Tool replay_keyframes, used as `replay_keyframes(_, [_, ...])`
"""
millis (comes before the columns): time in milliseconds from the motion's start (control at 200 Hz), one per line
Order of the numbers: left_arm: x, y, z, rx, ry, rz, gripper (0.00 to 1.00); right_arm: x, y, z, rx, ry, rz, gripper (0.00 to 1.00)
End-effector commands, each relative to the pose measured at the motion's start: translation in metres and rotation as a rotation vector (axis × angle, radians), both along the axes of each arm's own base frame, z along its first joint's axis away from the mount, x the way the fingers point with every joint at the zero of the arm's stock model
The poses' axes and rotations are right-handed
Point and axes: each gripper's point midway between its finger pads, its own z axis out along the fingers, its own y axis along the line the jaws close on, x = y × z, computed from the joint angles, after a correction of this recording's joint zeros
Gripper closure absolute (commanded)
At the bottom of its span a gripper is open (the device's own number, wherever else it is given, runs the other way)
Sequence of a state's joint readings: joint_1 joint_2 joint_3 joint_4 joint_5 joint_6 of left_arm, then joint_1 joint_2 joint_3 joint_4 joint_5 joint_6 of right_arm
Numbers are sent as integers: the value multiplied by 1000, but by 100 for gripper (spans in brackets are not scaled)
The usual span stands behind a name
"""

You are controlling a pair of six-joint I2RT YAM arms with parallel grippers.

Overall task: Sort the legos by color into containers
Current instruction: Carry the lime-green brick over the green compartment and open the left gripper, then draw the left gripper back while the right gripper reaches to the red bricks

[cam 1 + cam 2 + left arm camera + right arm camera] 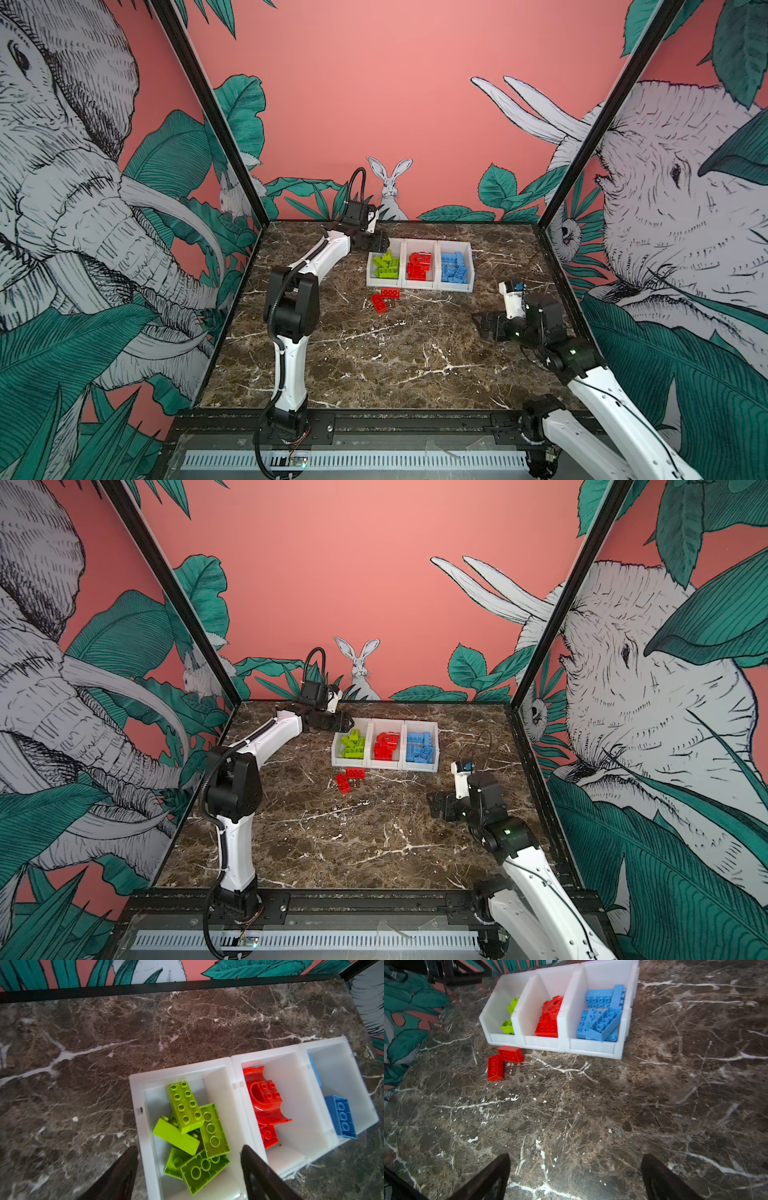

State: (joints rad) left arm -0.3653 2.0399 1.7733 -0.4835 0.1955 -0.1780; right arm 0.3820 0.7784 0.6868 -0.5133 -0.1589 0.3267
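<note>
Jungle-print walls are closing in a brown marble desk (374, 353) on three sides, and a black frame rail (166, 989) is running along its far edge. Over the far-left corner of the leftmost of the containers (419, 286), the left gripper (188, 1174) is hanging with its jaws spread and gripping nothing. One of its fingers (124, 1169) is showing outside that bin's left wall, the other over the wall shared with the middle bin. Directly below it, the green legos (187, 1113) are lying heaped in that bin. In the middle bin the red arch piece (267, 1101) is resting on red bricks, and the blue legos (602, 1018) are filling the right bin. On the desk, two red legos (510, 1054) are lying against each other, just near of the bins' front wall.

Low by the desk's right edge, well apart from the bins, the right gripper (575, 1178) is hanging with jaws wide and holding nothing. Bare marble is stretching between it and the loose red pair, and across the near half of the desk.

The left wrist view is showing the green pile stud by stud but only slivers of blue. The right wrist view is showing the blue heap in full and just scraps of green behind a bin wall. The loose red pair is appearing in the right wrist view and in both top views.
</note>
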Motion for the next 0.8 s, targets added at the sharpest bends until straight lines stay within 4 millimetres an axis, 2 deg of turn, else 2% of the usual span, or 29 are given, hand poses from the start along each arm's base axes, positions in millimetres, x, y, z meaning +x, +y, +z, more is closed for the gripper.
replay_keyframes(0, [-26, 28, 97, 13, -209, 59, 16, 11, 23, 5, -102, -28, 42, 5])
replay_keyframes(70, [-50, 53, 115, 33, -267, 124, 10, 17, 56, 0, -141, -33, 126, 7])
replay_keyframes(135, [-75, 75, 120, 32, -298, 179, 5, 23, 90, -11, -165, -27, 192, 12])
replay_keyframes(225, [-114, 116, 103, 41, -273, 289, 1, 30, 141, -24, -197, -22, 275, 19])
replay_keyframes(255, [-125, 128, 92, 26, -251, 320, 1, 33, 159, -35, -210, -10, 300, 20])
replay_keyframes(340, [-156, 156, 70, -47, -189, 396, 1, 39, 207, -53, -226, 4, 357, 20])
replay_keyframes(360, [-164, 162, 63, -47, -173, 413, 1, 40, 217, -63, -237, 20, 368, 19])
replay_keyframes(435, [-190, 179, 51, -7, -156, 452, 1, 48, 249, -78, -238, 30, 387, 19])
replay_keyframes(515, [-212, 190, 46, 23, -153, 473, 1, 57, 271, -92, -214, 40, 381, 21])
replay_keyframes(595, [-228, 195, 44, 21, -149, 490, 1, 68, 281, -105, -218, 46, 360, 22])
replay_keyframes(615, [-231, 195, 44, 20, -152, 492, 1, 75, 288, -99, -212, 32, 352, 22])
replay_keyframes(795, [-245, 197, 41, 6, -150, 498, 1, 91, 298, -118, -260, 63, 328, 28])
